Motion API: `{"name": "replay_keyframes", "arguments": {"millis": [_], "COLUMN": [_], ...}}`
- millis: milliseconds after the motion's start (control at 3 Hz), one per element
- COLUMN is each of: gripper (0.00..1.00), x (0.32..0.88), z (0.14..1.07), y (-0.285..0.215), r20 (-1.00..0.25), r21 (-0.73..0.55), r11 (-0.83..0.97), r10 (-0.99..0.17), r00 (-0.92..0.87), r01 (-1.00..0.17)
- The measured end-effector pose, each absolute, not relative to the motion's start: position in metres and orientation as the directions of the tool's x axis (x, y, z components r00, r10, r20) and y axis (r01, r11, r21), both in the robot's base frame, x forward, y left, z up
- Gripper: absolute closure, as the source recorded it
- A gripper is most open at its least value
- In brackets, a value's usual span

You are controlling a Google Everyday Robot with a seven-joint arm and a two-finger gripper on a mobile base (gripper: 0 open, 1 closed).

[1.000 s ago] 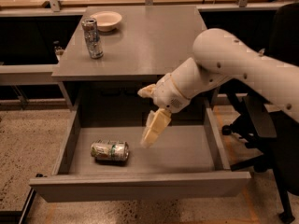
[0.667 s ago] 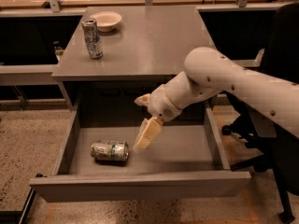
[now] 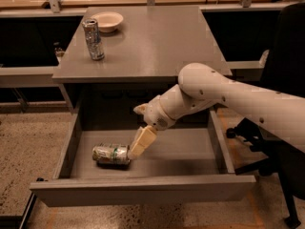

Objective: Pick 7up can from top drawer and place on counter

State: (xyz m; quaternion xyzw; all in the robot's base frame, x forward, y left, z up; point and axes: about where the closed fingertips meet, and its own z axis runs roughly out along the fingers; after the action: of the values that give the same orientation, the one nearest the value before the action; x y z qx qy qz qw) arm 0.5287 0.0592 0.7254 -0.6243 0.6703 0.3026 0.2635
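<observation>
Cream jaws hang at three o'clock of the silvery-white, green-marked 7up can (image 3: 111,154); top drawer (image 3: 143,191) and bench (image 3: 157,42) are grey.

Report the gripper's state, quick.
Gripper: in the top drawer, at the 7up can's right end; fully open.

Shows smooth, matt cream plastic on the gripper (image 3: 139,144), down inside the top drawer (image 3: 143,194) at the right end of the 7up can (image 3: 110,154). Gleams as thin metal on that can, silvery with green print. Looks smooth, painted grey on drawer and counter (image 3: 152,37), the latter slightly glossy. Reads as smooth white plastic along the arm (image 3: 228,94), and as speckled, rough stone on the floor (image 3: 24,142).
</observation>
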Motion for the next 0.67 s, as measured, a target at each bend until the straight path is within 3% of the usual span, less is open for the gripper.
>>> {"name": "replay_keyframes", "arguments": {"millis": [667], "gripper": [0.00], "x": [0.530], "z": [0.690], "y": [0.084], "r20": [-0.759], "r21": [0.130], "r11": [0.053], "r10": [-0.637], "r00": [-0.134], "r01": [-0.990]}}
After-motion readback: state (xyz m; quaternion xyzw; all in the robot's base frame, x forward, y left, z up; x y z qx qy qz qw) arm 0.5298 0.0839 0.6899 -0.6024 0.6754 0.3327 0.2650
